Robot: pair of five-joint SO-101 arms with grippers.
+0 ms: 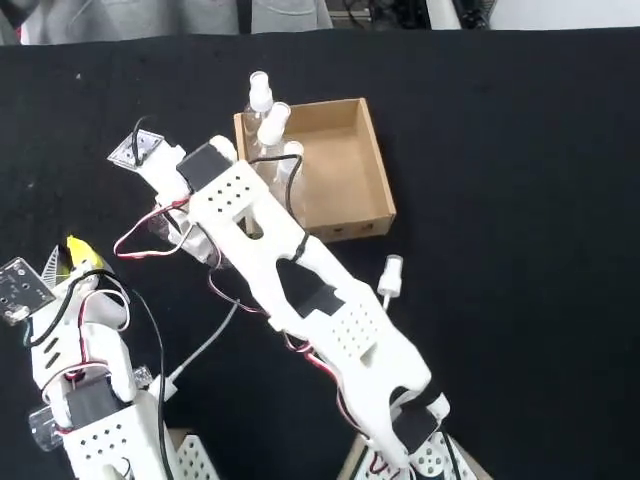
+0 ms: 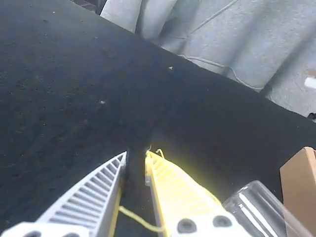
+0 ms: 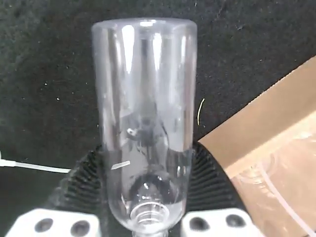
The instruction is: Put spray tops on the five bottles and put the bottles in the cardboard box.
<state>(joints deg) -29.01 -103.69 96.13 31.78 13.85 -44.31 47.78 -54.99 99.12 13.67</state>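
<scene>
— What takes up the most room?
— The black table (image 1: 520, 150), then the cardboard box (image 1: 350, 170). It lies open-topped just beside the right gripper (image 3: 148, 153), off one finger.
— And that gripper?
— Clamped on a clear bottle (image 3: 145, 94). The black pads press it from both sides near the neck end. The bare threaded neck, with no top on it, points back toward the wrist, and the flat base reaches out past the fingertips. Whether the bottle touches the box I cannot tell.
— Anything inside the box?
— Three bottles (image 1: 273, 122) with white spray tops fitted, standing in a row along the wall nearest the right gripper.
— The other arm?
— The left gripper (image 2: 136, 157) is well apart from the box, over bare table. Its grey and yellow fingers stand a narrow slit apart with nothing between them.
— Smaller bits?
— One loose spray top (image 1: 391, 273) lies on the table across the right arm from the left gripper, near a corner of the box. A thin white tube (image 3: 29, 168) lies on the table beside the right gripper.
</scene>
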